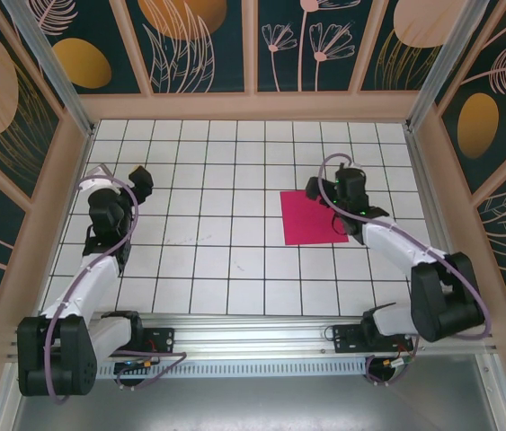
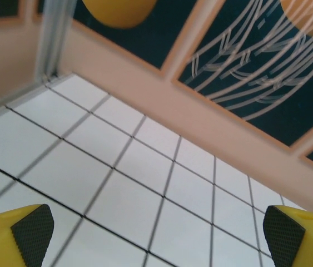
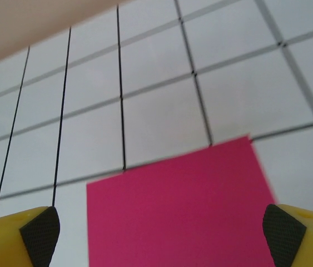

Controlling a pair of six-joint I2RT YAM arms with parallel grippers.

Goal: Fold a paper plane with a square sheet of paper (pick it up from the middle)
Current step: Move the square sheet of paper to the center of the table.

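Note:
The square sheet of paper (image 1: 311,218) is magenta-pink and lies flat and uncreased on the white tiled table, right of centre. My right gripper (image 1: 329,193) hovers over the sheet's far right corner. In the right wrist view the paper (image 3: 184,214) fills the space below the right gripper (image 3: 162,239), which is open, its yellow fingers with black pads (image 3: 39,233) standing wide apart. My left gripper (image 1: 140,182) is at the left side of the table, far from the sheet. The left wrist view has this gripper (image 2: 159,236) open over bare tiles, with nothing between its pads (image 2: 33,231).
Peach-framed walls with dark floral panels (image 1: 253,45) enclose the tiled table (image 1: 226,251) on three sides. An aluminium rail (image 1: 253,337) with both arm bases runs along the near edge. White tiles lie between the two arms.

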